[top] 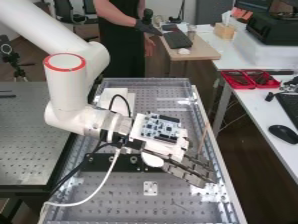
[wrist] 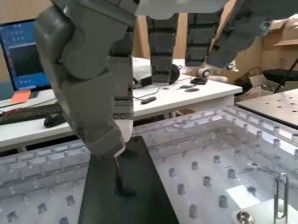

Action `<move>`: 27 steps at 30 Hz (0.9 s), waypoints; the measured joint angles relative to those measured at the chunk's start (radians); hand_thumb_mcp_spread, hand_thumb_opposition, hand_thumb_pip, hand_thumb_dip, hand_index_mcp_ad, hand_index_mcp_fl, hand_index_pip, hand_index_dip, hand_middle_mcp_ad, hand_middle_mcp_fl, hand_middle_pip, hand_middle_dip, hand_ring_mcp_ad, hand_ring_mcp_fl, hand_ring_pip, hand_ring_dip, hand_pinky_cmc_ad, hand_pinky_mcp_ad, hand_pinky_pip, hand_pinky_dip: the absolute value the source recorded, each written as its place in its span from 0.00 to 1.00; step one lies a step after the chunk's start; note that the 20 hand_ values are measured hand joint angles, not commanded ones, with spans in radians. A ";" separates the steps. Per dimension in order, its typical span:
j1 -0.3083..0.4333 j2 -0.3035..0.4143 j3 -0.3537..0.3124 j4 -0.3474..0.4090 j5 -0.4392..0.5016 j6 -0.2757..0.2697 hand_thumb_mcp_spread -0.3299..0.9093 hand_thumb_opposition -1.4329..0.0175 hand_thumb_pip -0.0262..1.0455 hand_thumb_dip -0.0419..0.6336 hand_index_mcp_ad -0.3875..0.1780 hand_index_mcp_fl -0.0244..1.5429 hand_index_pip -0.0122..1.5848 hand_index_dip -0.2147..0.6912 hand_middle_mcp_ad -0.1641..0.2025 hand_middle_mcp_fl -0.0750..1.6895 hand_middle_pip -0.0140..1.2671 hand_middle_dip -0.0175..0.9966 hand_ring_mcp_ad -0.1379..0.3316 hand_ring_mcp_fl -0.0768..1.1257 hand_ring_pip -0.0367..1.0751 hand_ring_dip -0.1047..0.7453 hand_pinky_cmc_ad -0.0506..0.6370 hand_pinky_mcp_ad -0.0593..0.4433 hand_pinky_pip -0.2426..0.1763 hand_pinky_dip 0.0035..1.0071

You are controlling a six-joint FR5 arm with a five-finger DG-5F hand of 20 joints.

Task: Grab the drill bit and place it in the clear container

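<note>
Over the bench's middle, the hand (top: 188,171) points toward its right edge in the high view. In the wrist view, the thumb and a finger of the hand (wrist: 100,107) come together at their tips, pinching the upper end of a thin, copper-brown drill bit (wrist: 118,172). The bit hangs nearly upright, its lower end at a dark spot over a black plate (wrist: 143,185); I cannot tell whether it touches. Transparent material with a raised edge (top: 146,84) lies on the perforated bench top; whether this is the clear container I cannot tell.
A black bar (top: 103,162) with bolts crosses the bench under the arm. A white cable (top: 100,187) loops near it. A metal handle (wrist: 281,195) stands up from the surface. The side desk (wrist: 193,97) holds red trays (top: 247,79) and a mouse (top: 283,133).
</note>
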 joint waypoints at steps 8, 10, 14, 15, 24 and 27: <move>0.003 -0.001 -0.004 0.009 0.005 0.020 0.79 0.35 0.50 0.43 0.37 0.40 0.80 0.46 0.65 0.19 0.12 0.22 0.62 0.14 0.12 0.14 0.60 0.38 0.42 0.19; 0.004 -0.001 -0.005 0.014 0.006 0.022 0.80 0.35 0.50 0.43 0.37 0.40 0.80 0.46 0.65 0.19 0.12 0.22 0.62 0.14 0.12 0.14 0.60 0.38 0.43 0.19; 0.004 -0.002 0.000 0.006 0.006 0.027 0.82 0.35 0.50 0.43 0.35 0.42 0.79 0.46 0.65 0.19 0.12 0.22 0.62 0.14 0.12 0.14 0.61 0.38 0.43 0.19; 0.004 -0.004 0.003 0.000 0.005 0.029 0.81 0.35 0.50 0.44 0.35 0.42 0.79 0.46 0.65 0.20 0.12 0.22 0.62 0.14 0.12 0.14 0.61 0.38 0.43 0.19; 0.004 -0.005 0.009 -0.019 0.005 0.019 0.73 0.38 0.53 0.43 0.35 0.36 0.76 0.46 0.66 0.19 0.12 0.22 0.62 0.14 0.12 0.14 0.61 0.38 0.44 0.19; 0.004 -0.002 0.012 -0.030 0.004 0.003 0.70 0.39 0.57 0.43 0.35 0.33 0.76 0.44 0.66 0.19 0.12 0.22 0.62 0.14 0.12 0.14 0.61 0.38 0.44 0.19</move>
